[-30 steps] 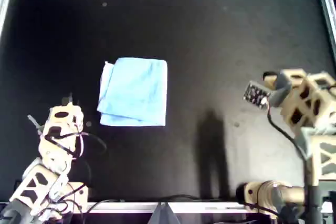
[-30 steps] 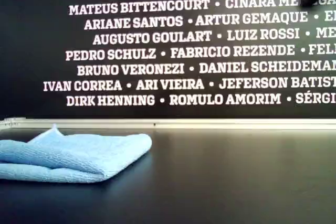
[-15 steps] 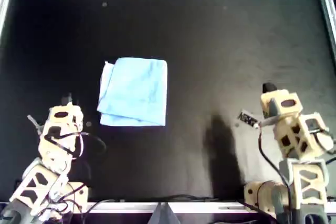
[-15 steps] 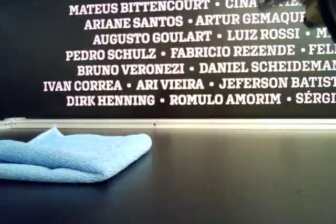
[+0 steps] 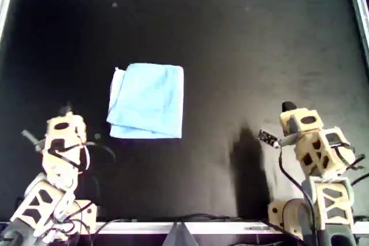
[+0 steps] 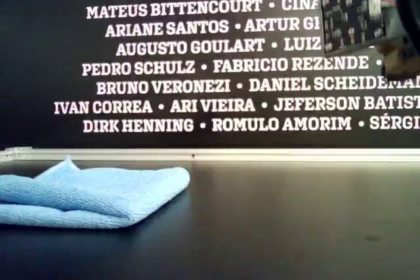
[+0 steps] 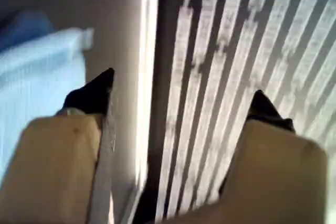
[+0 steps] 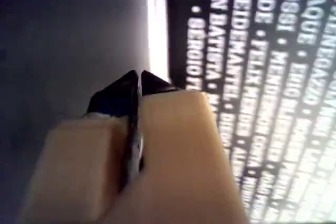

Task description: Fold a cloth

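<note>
Overhead view: cloth point(image 5: 147, 101) folded, nearer left gripper point(image 7: 178, 103), jaws apart; right gripper point(image 8: 139, 85) pressed together, farther off.

Black counter point(image 5: 230, 44) edged by a pale metal rim point(image 6: 262, 155), backed by a black wall point(image 6: 39, 44) printed with white names point(image 6: 197, 65).

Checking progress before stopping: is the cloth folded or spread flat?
Folded. The cloth shows stacked layers with a rounded fold edge in the exterior view.
</note>
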`<state>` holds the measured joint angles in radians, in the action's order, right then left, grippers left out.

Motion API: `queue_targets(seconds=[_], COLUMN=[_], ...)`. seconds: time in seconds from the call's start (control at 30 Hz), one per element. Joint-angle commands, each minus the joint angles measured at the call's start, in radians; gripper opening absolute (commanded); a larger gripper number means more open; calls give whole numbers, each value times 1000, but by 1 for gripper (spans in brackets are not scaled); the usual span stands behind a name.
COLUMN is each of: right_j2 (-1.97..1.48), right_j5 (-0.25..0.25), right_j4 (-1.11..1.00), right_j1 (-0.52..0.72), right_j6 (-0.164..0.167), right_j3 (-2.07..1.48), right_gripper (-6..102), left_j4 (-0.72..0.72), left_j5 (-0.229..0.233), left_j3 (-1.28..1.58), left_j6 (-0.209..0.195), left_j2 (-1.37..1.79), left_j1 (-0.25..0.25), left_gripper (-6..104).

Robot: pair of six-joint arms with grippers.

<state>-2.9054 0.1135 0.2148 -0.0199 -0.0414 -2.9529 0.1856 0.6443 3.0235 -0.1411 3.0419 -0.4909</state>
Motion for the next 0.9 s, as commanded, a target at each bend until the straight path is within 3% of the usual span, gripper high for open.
queue_targets(seconds=[0.0, 0.17, 0.43, 0.7, 0.87], right_j2=[-21, -44, -138, -172, -206], right_j5=[-5, -5, -5, -5, -5], right_j4=[-52, -52, -52, -52, -51], right_j1=[8, 8, 6, -8, -9], right_j6=[-6, -6, -6, -6, -6], right_j3=[-21, -75, -77, -77, -77], right_gripper=[1, 0, 0, 0, 0], left_j4=[-2, -2, 6, 117, 127], left_j5=[86, 81, -14, -17, -18], left_j3=[-11, -11, -12, -14, -18], left_j6=[9, 9, 8, -8, -9], left_j2=[25, 25, 3, 14, 21], left_j1=[18, 21, 25, 98, 103], left_gripper=[87, 87, 87, 87, 87])
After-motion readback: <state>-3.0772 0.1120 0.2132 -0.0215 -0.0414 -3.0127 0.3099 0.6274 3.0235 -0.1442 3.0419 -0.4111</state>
